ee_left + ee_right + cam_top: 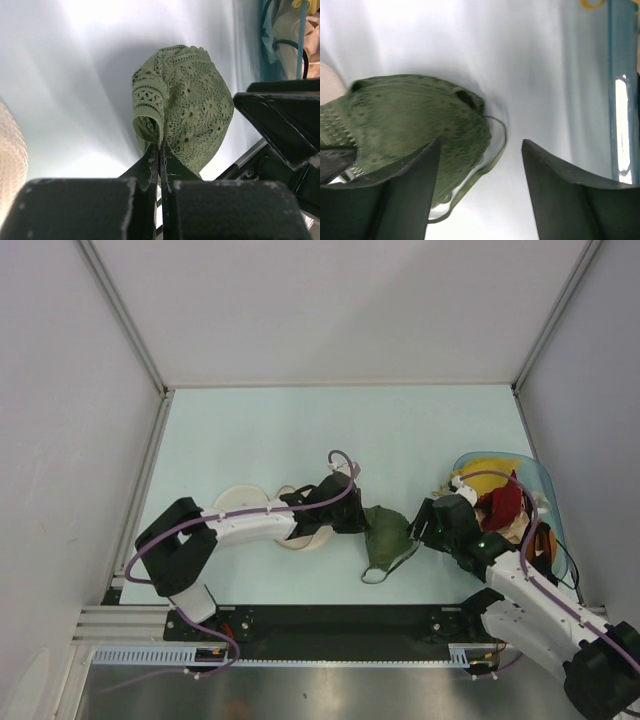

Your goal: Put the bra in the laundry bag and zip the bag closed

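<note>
The dark olive bra (388, 535) lies domed on the table near the front edge, with a thin strap trailing toward the front. My left gripper (350, 516) is shut on the bra's left edge; the left wrist view shows its fingertips (161, 146) pinching the lace rim of the bra (190, 100). My right gripper (420, 524) stands open just right of the cup. In the right wrist view the bra (410, 120) sits before the left finger of that gripper (480, 162), nothing gripped. The cream laundry bag (232, 501) lies partly hidden under my left arm.
A translucent blue tub (533, 483) with yellow, red and orange garments stands at the right, close behind my right arm; its wall (622, 75) shows in the right wrist view. White walls enclose the table on three sides. The bag's mesh (10, 160) shows at the left.
</note>
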Motion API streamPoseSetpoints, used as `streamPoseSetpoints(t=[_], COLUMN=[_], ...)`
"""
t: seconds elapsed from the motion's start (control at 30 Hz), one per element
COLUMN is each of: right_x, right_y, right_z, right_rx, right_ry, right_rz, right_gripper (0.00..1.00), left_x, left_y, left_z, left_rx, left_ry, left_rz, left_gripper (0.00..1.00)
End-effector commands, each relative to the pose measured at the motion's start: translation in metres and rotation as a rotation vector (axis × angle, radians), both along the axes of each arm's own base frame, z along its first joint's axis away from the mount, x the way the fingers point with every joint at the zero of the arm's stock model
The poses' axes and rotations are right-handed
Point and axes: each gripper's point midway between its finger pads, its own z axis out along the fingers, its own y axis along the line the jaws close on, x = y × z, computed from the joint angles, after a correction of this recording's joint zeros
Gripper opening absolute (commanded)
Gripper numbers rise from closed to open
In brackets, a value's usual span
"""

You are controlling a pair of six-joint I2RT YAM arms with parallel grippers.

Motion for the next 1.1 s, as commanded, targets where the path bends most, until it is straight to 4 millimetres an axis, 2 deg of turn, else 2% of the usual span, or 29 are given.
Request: streamPoseSetpoints(t=[0.0,0.03,0.1,0.13,0.17,0.2,0.23,0.27,0.3,0.37,0.53,0.6,0.7,0.73,0.77,0.83,1.0,1.07], right_x=[0.011,0.008,0.005,-0.002,-0.001,-0.003,-0.011,-0.012,-0.014,-0.019,-0.026,-0.027,-0.02,-0.021,-0.015,-0.016,-0.018,-0.022], right_y=[0.017,0.017,0.021,0.017,0.009,0.014,0.008,0.003,0.008,0.005,0.034,0.039,0.024,0.01,-0.003,-0.017,-0.009,0.0], right_z=[0.01,0.009,0.022,0.022,0.029,0.042,0.04,0.043,0.05,0.05,0.055,0.053,0.048,0.039,0.043,0.041,0.046,0.048], right_rx=[0.093,0.073,0.027,-0.01,-0.055,-0.05,-0.088,-0.109,-0.097,-0.124,-0.086,-0.063,-0.077,-0.133,-0.141,-0.171,-0.105,-0.074], right_ry=[-0.031,-0.017,-0.054,-0.04,-0.076,-0.096,-0.069,-0.077,-0.079,-0.065,-0.136,-0.147,-0.141,-0.097,-0.081,-0.046,-0.019,-0.012], right_rz=[0.073,0.09,0.107,0.099,0.058,0.059,0.051,0.027,0.027,0.024,0.142,0.143,0.042,0.007,-0.053,-0.096,-0.078,-0.029], right_gripper=[0.68,0.69,0.76,0.79,0.84,0.86,0.89,0.9,0.91,0.93,0.97,0.99,1.0,1.0,1.0,1.0,1.0,1.0], left_x=[0.006,0.005,0.005,0.004,0.005,0.005,0.005,0.006,0.006,0.006,0.004,0.004,0.004,0.004,0.004,0.003,0.005,0.007], left_y=[-0.014,-0.014,-0.015,-0.016,-0.015,-0.015,-0.015,-0.015,-0.014,-0.014,-0.017,-0.016,-0.017,-0.016,-0.016,-0.016,-0.014,-0.013], left_z=[0.019,0.02,0.023,0.026,0.026,0.027,0.029,0.032,0.033,0.037,0.043,0.044,0.045,0.043,0.045,0.045,0.042,0.044], left_rx=[-0.038,-0.039,-0.045,-0.05,-0.05,-0.048,-0.046,-0.051,-0.051,-0.058,-0.071,-0.07,-0.064,-0.06,-0.061,-0.058,-0.028,-0.028], left_ry=[-0.041,-0.039,-0.035,-0.035,-0.032,-0.032,-0.03,-0.033,-0.03,-0.027,-0.016,-0.017,-0.022,-0.017,-0.021,-0.023,-0.037,-0.043], left_rz=[-0.046,-0.047,-0.047,-0.048,-0.044,-0.041,-0.037,-0.034,-0.03,-0.023,-0.027,-0.025,-0.036,-0.033,-0.037,-0.042,-0.059,-0.059], left_gripper=[0.0,0.0,0.0,0.0,0.0,0.0,0.0,0.0,0.0,0.0,0.0,0.0,0.0,0.0,0.0,0.0,0.0,0.0])
